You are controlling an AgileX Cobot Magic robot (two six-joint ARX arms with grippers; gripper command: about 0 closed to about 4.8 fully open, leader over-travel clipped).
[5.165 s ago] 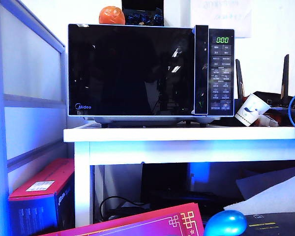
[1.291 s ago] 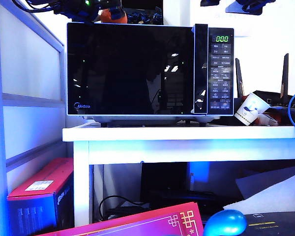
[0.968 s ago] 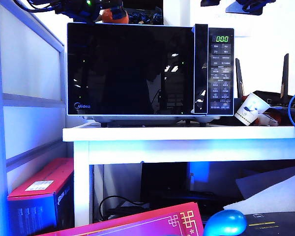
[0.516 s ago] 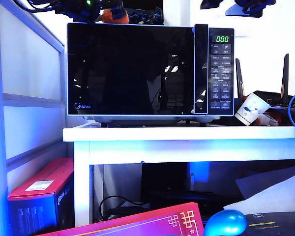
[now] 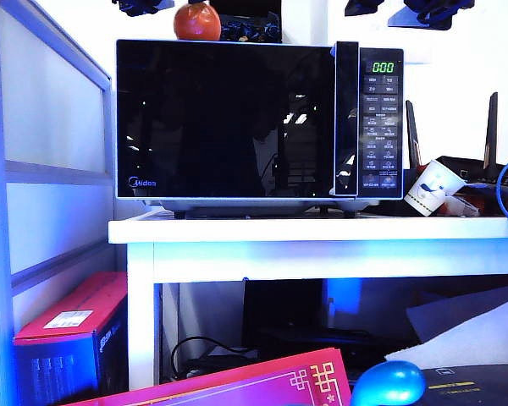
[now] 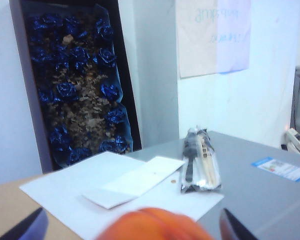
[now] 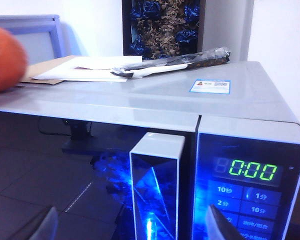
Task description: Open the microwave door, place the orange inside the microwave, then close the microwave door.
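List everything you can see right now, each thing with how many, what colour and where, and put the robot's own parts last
microwave: one, black with silver-grey base, on the white table.
microwave door: one, glossy black, shut.
orange: one, orange, on the microwave's top near its left end.
white papers: a few sheets, on the microwave's top behind the orange.
wrapped utensil packet: one, clear wrap, on the microwave's top.
flower box: one, black with blue flowers, against the wall behind the microwave.
paper cup: one, white, tipped, right of the microwave.
red box: one, on the floor at left.
left gripper: open, black fingers either side of the orange, not closed on it.
right gripper: open, in front of the door's handle strip.
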